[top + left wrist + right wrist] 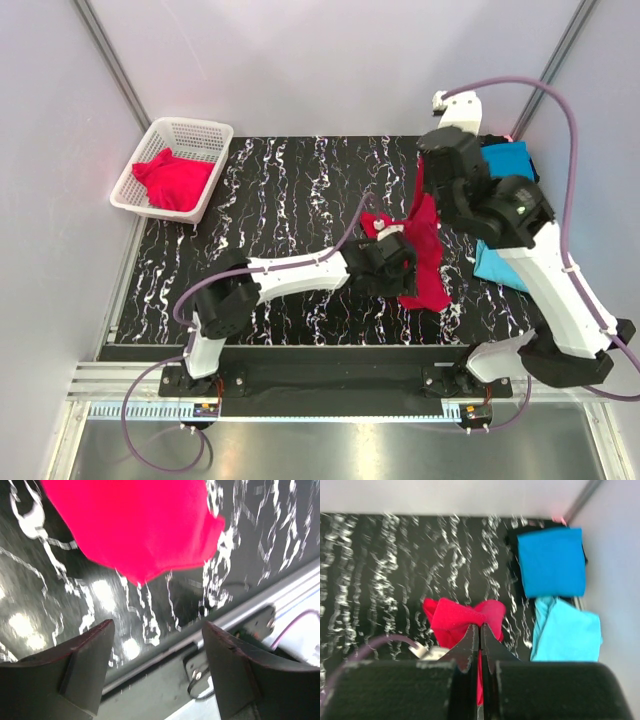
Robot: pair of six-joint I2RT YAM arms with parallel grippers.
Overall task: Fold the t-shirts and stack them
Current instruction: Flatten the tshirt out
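A crimson-red t-shirt point(428, 262) hangs bunched over the right half of the table, with my right gripper point(480, 628) shut on a fold of it point(461, 617). My left gripper point(157, 626) is open just below the cloth's lower edge point(142, 527), with nothing between its fingers. From above, the left gripper point(398, 262) sits right against the hanging shirt. A folded teal-blue t-shirt point(551, 561) lies at the back right. A sky-blue t-shirt point(566, 632) lies just in front of it. Another red t-shirt point(175, 180) lies in the basket.
The white mesh basket point(205, 133) stands at the back left corner of the black marbled table point(290, 190). The metal rail point(330, 385) runs along the near edge by the arm bases. Grey walls close in both sides.
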